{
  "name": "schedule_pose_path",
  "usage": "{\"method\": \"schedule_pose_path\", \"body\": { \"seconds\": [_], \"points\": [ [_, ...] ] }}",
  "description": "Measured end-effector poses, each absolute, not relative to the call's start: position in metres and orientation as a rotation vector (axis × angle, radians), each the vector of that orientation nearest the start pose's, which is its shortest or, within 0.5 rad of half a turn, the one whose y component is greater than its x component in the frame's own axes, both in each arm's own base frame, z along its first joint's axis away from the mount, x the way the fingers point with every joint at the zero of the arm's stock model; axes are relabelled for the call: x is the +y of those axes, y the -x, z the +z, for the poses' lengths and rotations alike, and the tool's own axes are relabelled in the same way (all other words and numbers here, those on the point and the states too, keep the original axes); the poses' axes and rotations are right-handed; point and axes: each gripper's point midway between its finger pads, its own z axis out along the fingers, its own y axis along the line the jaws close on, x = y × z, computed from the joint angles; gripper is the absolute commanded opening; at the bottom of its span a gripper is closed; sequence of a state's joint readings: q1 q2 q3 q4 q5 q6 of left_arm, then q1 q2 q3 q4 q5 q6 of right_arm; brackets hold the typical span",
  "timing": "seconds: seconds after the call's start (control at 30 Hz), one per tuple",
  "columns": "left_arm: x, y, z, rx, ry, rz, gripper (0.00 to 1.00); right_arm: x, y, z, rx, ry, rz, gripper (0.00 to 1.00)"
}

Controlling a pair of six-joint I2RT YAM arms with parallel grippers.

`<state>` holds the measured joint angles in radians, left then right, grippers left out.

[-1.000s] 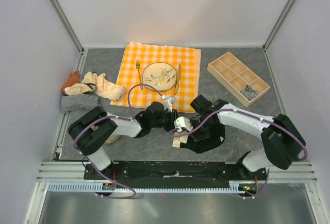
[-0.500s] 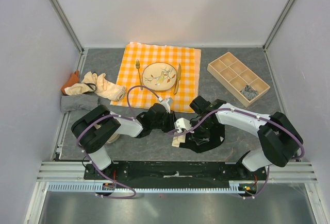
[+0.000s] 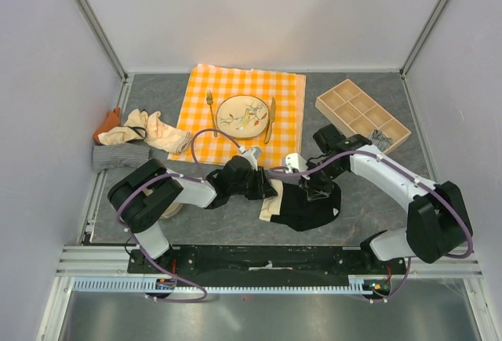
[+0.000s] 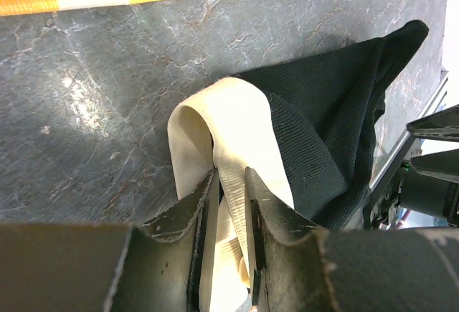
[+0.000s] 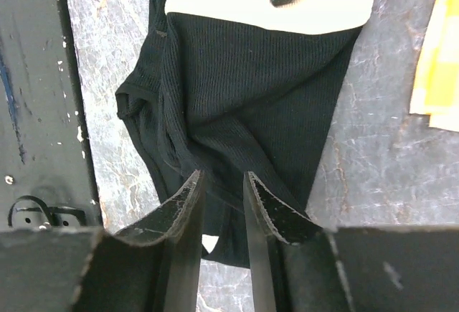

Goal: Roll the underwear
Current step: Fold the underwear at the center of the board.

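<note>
The black underwear point(image 3: 307, 209) with a cream band point(image 3: 271, 208) lies on the grey table in front of the arms. My left gripper point(image 3: 264, 187) is shut on a fold of the cream band point(image 4: 237, 122), with the band pinched between its fingers point(image 4: 204, 204). My right gripper point(image 3: 309, 188) is over the black cloth point(image 5: 251, 90), and its jaws stand close together with nothing between them. Other underwear is piled at the left wall: an orange one point(image 3: 106, 124), cream ones point(image 3: 153, 131) and a striped one point(image 3: 119, 155). Another striped one point(image 3: 380, 139) sits in the wooden box.
An orange-and-white checked tablecloth point(image 3: 286, 94) lies behind with a plate point(image 3: 245, 114), a fork point(image 3: 211, 110) and a knife point(image 3: 271, 119). A wooden compartment box point(image 3: 349, 102) stands at the back right. The black base rail point(image 5: 32, 111) runs close by the cloth.
My right gripper has moved right and back, away from the cream band, and the black cloth still lies about where it was. My left gripper stays shut on the band.
</note>
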<state>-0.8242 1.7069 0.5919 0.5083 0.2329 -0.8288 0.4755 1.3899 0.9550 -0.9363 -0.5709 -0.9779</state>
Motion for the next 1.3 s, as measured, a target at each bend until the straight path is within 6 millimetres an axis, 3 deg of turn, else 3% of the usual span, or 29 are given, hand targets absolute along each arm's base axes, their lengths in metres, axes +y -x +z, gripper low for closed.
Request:
{"method": "schedule_pose_path", "body": {
  "seconds": [0.17, 0.4, 0.47, 0.67, 0.87, 0.97, 1.1, 1.3],
  "points": [
    [-0.339, -0.218, 0.023, 2.413, -0.142, -1.12, 0.28, 0.171, -0.191, 0.064, 2.048, 1.856, 0.713, 0.17],
    [-0.336, -0.223, 0.023, 2.407, -0.123, -1.111, 0.28, 0.144, -0.159, 0.02, 2.134, 2.018, 0.674, 0.16],
    [-0.334, -0.226, 0.023, 2.404, -0.112, -1.104, 0.28, 0.138, -0.148, 0.013, 2.14, 2.079, 0.668, 0.2],
    [-0.332, -0.23, 0.024, 2.398, -0.099, -1.095, 0.3, 0.138, -0.147, 0.022, 2.131, 2.094, 0.704, 0.32],
    [-0.326, -0.234, 0.033, 2.385, -0.087, -1.081, 0.33, 0.145, -0.185, 0.066, 2.07, 1.962, 0.711, 0.35],
    [-0.325, -0.235, 0.045, 2.359, -0.093, -1.087, 0.34, 0.147, -0.193, 0.079, 2.04, 1.923, 0.695, 0.33],
    [-0.324, -0.238, 0.068, 2.297, -0.107, -1.097, 0.35, 0.14, -0.197, 0.073, 2.092, 1.889, 0.669, 0.27],
    [-0.323, -0.236, 0.101, 2.213, -0.157, -1.134, 0.35, 0.12, -0.192, 0.038, 2.249, 1.867, 0.62, 0.19]
  ]
}}
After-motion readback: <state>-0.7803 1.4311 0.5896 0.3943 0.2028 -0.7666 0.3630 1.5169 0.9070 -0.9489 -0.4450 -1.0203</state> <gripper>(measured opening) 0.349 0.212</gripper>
